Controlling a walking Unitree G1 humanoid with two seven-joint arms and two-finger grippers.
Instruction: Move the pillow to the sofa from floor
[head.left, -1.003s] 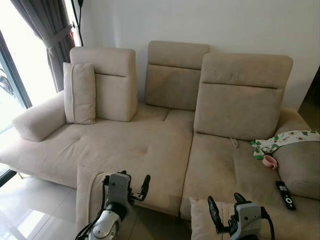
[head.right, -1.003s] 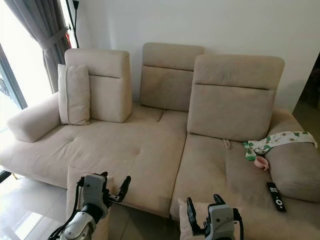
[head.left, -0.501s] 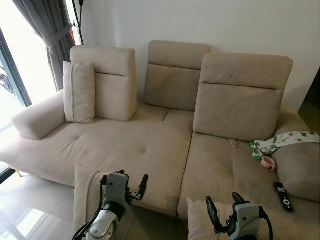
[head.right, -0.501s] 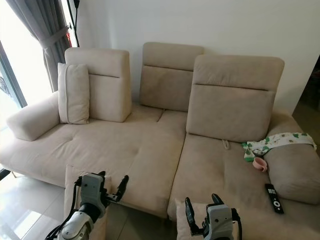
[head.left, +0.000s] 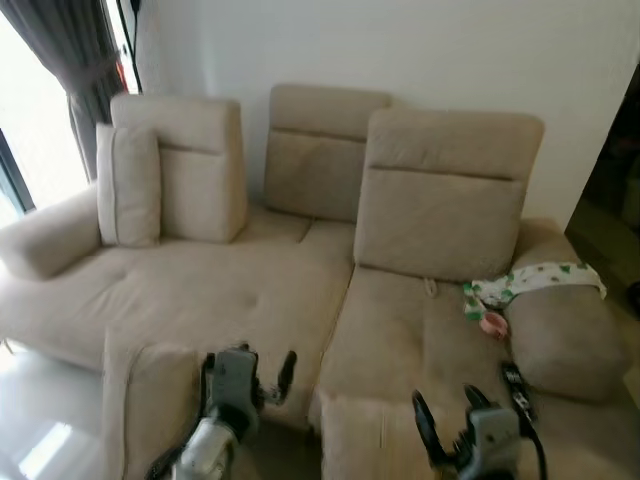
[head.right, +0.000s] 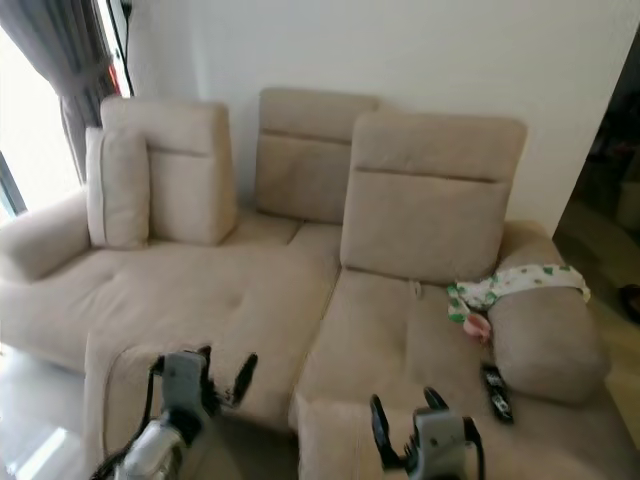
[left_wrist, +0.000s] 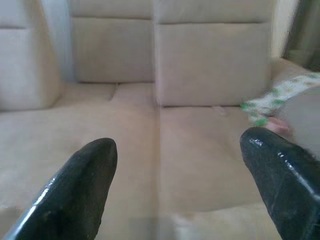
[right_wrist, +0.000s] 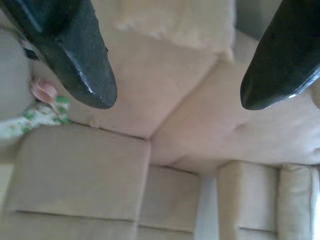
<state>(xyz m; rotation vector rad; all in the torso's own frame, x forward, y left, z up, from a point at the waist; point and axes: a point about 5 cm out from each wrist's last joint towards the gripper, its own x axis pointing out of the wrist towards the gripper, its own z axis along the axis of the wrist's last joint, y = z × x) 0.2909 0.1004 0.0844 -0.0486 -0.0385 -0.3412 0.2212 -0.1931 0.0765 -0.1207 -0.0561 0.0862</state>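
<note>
Nearest us, our two grippers are raised with a pillow at each. The left gripper has its fingers spread and holds nothing. Just to its left stands one pillow, upright on edge, its long axis running up and down, its foot below the frame. The right gripper is likewise agape and empty, and a second pillow lies just to its left, between the two grippers, at the near lip of the sofa (we cannot tell whether it rests on the seat or leans against it). We judge the left arm nearer the upright pillow. Beyond both grippers spreads the seat; far right of them lie a remote and a cloth.
</note>
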